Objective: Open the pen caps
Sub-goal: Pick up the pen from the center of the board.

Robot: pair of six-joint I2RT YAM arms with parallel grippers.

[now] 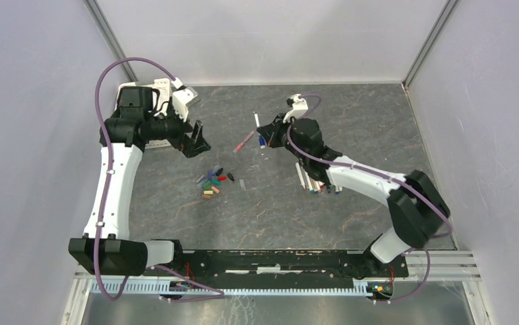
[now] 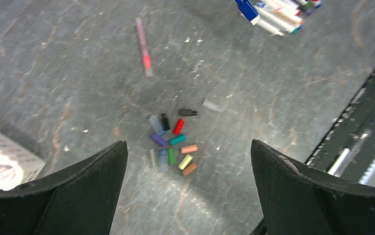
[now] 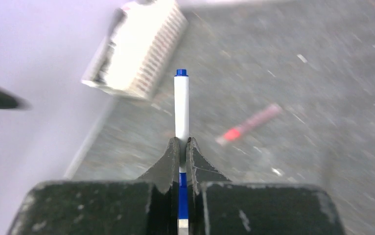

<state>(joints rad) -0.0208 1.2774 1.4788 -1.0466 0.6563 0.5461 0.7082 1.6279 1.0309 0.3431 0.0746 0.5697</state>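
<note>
Right tool (image 3: 183, 145) clamped on white pen (image 3: 181, 103) with blue ends. Wrist view shows grip plainly; overhead, tool half hidden by own wrist. Left tool (image 1: 198, 139) wide open, nothing between fingers (image 2: 92, 181), hanging above table (image 1: 358, 122). Pen caps (image 2: 172, 142) loose in small heap on table, middle-left. Left wrist view frames heap between its fingers; overhead shows heap nearer arm bases than tool. Pink pen (image 1: 244, 141) lies alone between both tools. Bundle of pens (image 1: 312, 180) partly under right forearm.
</note>
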